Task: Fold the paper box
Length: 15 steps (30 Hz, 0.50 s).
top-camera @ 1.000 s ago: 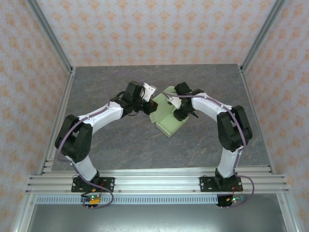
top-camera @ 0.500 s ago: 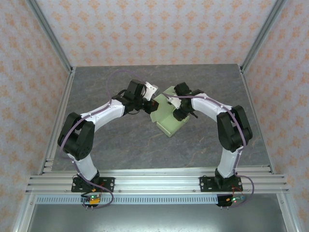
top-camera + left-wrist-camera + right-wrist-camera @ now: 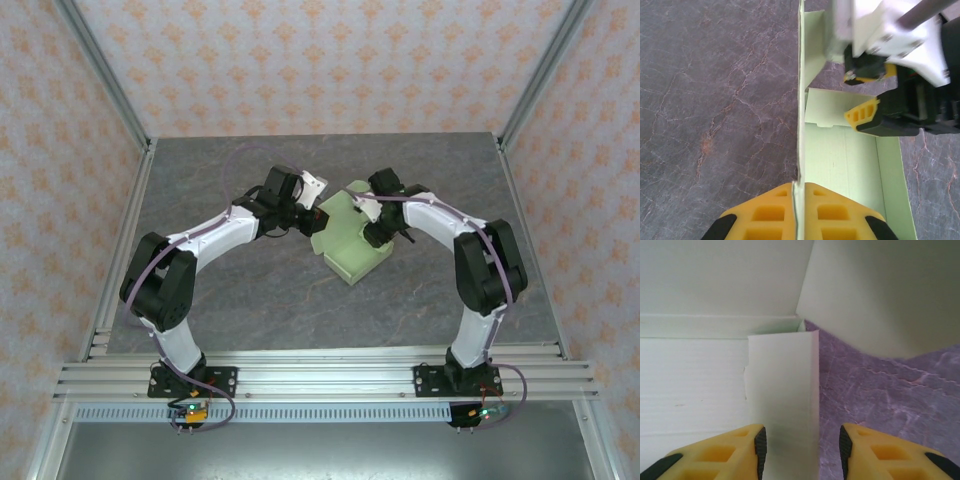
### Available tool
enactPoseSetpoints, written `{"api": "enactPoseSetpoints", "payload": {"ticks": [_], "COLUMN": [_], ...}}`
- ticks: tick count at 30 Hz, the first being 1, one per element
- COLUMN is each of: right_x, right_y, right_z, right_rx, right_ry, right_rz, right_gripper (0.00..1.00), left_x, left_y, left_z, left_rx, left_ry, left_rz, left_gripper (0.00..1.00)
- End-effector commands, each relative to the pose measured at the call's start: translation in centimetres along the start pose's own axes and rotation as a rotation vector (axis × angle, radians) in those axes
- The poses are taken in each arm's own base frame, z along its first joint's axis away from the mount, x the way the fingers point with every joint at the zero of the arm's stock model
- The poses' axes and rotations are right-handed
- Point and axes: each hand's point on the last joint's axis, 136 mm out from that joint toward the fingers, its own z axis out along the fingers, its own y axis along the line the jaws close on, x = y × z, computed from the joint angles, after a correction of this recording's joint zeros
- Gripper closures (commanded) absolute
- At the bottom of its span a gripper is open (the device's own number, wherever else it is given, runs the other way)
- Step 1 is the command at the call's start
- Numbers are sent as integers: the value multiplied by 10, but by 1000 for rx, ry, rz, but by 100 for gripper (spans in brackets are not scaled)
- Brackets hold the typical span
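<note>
The paper box is pale green card, partly folded, lying mid-table between both arms. My left gripper is shut on its left wall, which runs edge-on between the yellow fingertips of the left gripper in the left wrist view. The floor of the box lies to the right of that wall. My right gripper reaches into the box's far right side. In the right wrist view the right gripper stands open around an upright narrow flap. The flap lies close to the left finger, with a gap at the right one.
Grey marbled tabletop surrounds the box. Metal frame posts and patterned walls close off the left, right and back. The right arm's wrist hangs over the box's far end, close to my left gripper.
The right gripper has opened a little and shifted slightly right and back at the box's far side. The left arm moved slightly early on, still shut on the wall.
</note>
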Motion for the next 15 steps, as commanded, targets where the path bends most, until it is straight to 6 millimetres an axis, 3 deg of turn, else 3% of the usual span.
{"api": "enactPoseSetpoints", "payload": {"ticks": [1, 15], "right_x": [6, -14], "right_y": [-1, 3], "right_z": [10, 23], "right_rx": [16, 83], "right_ry": [29, 2], "right_rz": [-10, -46], "right_gripper": [58, 61], "left_x": [-4, -1], "left_y": [-4, -7], "left_z": [-1, 2], "left_rx": [14, 30], "left_ry": [8, 20], "left_rz": [7, 1], "left_gripper": [100, 100]}}
